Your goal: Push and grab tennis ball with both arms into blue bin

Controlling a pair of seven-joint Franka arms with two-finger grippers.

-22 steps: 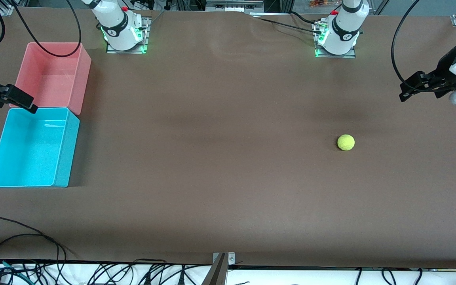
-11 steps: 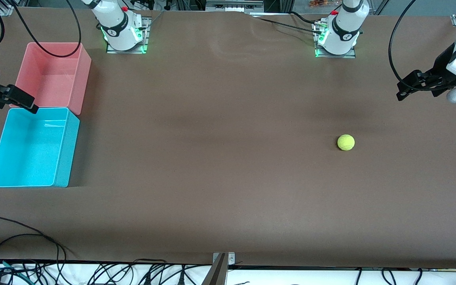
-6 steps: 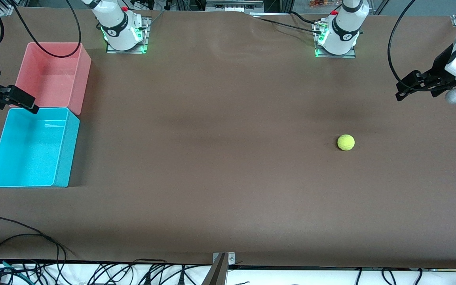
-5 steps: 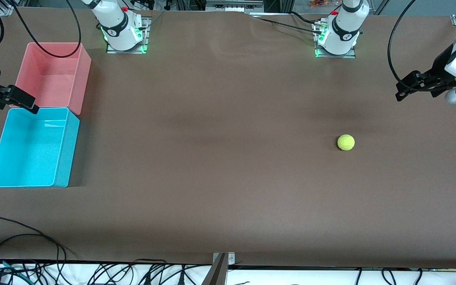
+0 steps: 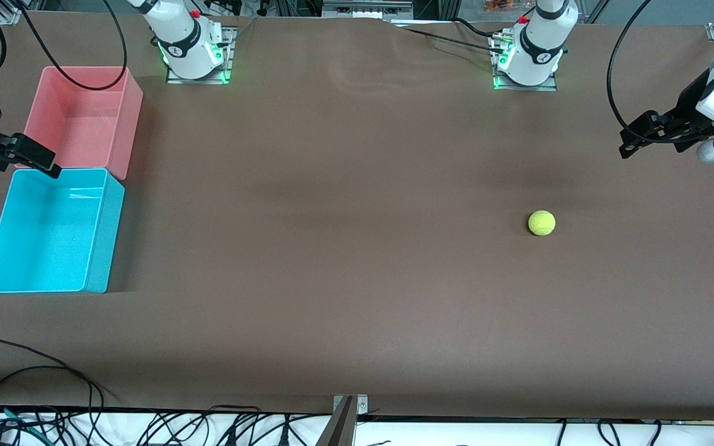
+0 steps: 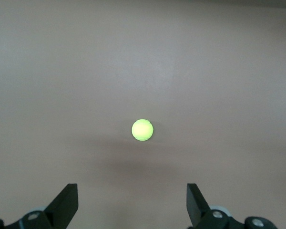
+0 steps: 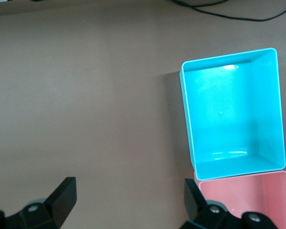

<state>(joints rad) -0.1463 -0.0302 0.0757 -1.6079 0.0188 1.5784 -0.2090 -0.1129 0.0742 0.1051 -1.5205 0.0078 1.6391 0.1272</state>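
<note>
Front view: tennis ball [image 5: 542,223] sits alone on the brown table [image 5: 344,248], right of centre in the frame, toward the left arm's end of the table, nothing touching it. Blue bin [image 5: 53,230] is at mid-left of the frame, toward the right arm's end, well apart from the ball; inside looks bare. Pink bin [image 5: 84,118] is just above it in the frame, farther from the front camera, short walls abutting or nearly so. Left gripper [image 5: 633,139] hangs at the upper right edge of the frame, up in the air over the table's left-arm end, empty, fingers spread wide. In the left wrist view the ball [image 6: 142,130] shows near frame centre, w/ the two fingertips [image 6: 66,202] at the bottom corners, wide apart, nothing between; left gripper's midpoint [image 6: 132,202] is over bare table. Right gripper [image 5: 28,158] is at the left edge of the front frame, up in the air, only appearing there to be over the seam where the blue and pink bins meet, also wide open and empty. Right wrist view: blue bin [image 7: 271,109] at centre-right, pink bin [image 7: 243,193] in the lower right corner, fingertips [image 7: 64,193] at the bottom, right gripper's midpoint [image 7: 129,195] over bare table beside the bins. Both arm bases along the top of the front frame, green lights on.
</note>
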